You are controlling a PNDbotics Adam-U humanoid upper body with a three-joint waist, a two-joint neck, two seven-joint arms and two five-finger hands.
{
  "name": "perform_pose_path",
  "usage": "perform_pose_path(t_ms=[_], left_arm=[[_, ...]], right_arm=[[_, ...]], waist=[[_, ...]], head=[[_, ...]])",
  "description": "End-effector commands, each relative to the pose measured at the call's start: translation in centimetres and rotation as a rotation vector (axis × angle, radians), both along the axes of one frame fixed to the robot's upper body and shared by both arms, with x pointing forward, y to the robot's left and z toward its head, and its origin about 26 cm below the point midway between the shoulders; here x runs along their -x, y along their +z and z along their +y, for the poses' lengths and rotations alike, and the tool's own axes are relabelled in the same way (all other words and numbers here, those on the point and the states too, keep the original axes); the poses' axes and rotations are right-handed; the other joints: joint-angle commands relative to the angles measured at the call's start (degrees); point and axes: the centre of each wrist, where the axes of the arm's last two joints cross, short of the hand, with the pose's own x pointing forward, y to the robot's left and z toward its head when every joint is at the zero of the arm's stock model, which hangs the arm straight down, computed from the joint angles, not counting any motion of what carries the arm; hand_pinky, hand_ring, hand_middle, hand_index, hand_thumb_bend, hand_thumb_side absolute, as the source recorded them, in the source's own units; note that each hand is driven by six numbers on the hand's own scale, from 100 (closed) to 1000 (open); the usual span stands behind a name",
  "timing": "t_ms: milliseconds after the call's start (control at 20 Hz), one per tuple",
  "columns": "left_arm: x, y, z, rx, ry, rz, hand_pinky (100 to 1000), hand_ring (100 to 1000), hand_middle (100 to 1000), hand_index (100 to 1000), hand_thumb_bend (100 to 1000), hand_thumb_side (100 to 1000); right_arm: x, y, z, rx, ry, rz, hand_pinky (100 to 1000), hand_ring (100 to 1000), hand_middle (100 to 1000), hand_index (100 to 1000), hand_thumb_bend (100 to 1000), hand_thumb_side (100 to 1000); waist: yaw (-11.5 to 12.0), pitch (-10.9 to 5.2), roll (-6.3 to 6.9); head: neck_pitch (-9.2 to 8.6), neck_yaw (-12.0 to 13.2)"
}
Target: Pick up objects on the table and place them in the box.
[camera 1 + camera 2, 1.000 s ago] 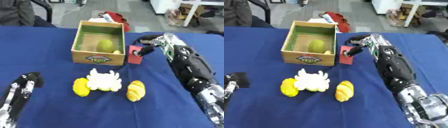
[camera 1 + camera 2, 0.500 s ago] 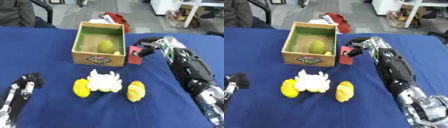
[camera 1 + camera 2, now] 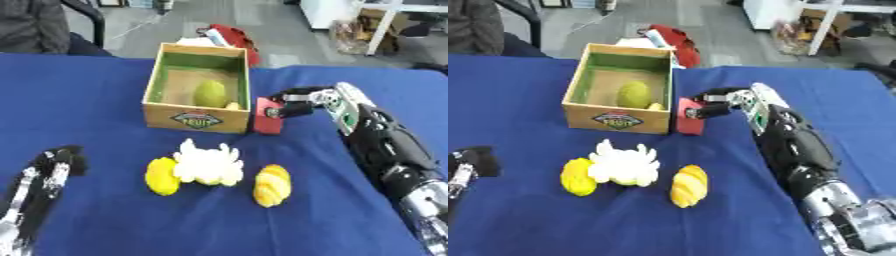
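The open cardboard box (green-lined) near the table's far edge holds a green rounded fruit. The right hand is open at a red block against its outer wall; the left hand rests open.

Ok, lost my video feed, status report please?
Right hand open at red block beside box. Left hand idle, lower left. Nothing blocking box opening.

Matt blue cloth table, cardboard box
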Motion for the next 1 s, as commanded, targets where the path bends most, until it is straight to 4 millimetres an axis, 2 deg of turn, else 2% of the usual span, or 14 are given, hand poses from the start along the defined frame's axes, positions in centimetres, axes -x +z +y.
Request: perform_pose_path(t_ms=[50,150,200,350,400,500,600,750,1000], left_arm=[[-0.2,1.0,0.3,-0.015,0.005,-0.033,657,621,572,742,100,727],[-0.2,1.0,0.3,-0.016,0.006,-0.032,657,621,572,742,100,727],[-0.2,1.0,0.3,-0.016,0.005,-0.032,657,621,572,742,100,727],[-0.2,1.0,0.3,-0.016,0.004,-0.033,657,621,572,742,100,727],[-0.2,1.0,0.3,-0.016,0.005,-0.033,657,621,572,742,100,727],[-0.2,1.0,0.3,-0.016,0.006,-0.033,657,621,572,742,100,726],[-0.2,1.0,0.3,-0.015,0.005,-0.034,657,621,572,742,100,726],[-0.2,1.0,0.3,-0.015,0.006,-0.033,657,621,572,742,100,727],[-0.1,0.9,0.4,-0.014,0.009,-0.031,657,621,572,742,100,727]], right_arm=[[0.3,-0.8,-0.2,-0.010,0.043,0.067,843,956,969,1000,100,1000],[0.4,-0.6,-0.1,0.017,0.074,0.066,844,956,960,1000,100,1000],[0.5,-0.4,-0.1,0.032,0.087,0.060,833,943,948,1000,100,877],[0.6,0.0,0.1,0.079,0.104,0.028,803,905,900,1000,100,278],[0.5,0.2,0.1,0.093,0.103,0.007,789,890,878,1000,100,174],[0.5,0.8,0.2,0.113,0.093,-0.052,717,820,790,996,100,183],[0.5,1.2,0.3,0.118,0.078,-0.124,597,715,644,945,100,191],[0.5,1.5,0.4,0.104,0.062,-0.218,464,582,503,873,100,188],[0.3,2.8,0.4,0.030,0.033,-0.358,339,477,392,824,100,172]], waist=[[0.03,-0.08,-0.42],[0.00,-0.08,-0.46],[-0.03,-0.09,-0.47],[-0.07,-0.10,-0.47],[-0.05,-0.10,-0.48],[-0.03,-0.10,-0.47],[-0.01,-0.11,-0.46],[-0.04,-0.15,-0.49],[-0.13,-0.30,-0.52]], head=[[-0.81,-0.06],[-0.72,-0.05],[-0.66,-0.07],[-0.62,-0.07],[-0.64,-0.07],[-0.68,-0.07],[-0.70,-0.08],[-0.65,-0.10],[-0.49,-0.04]])
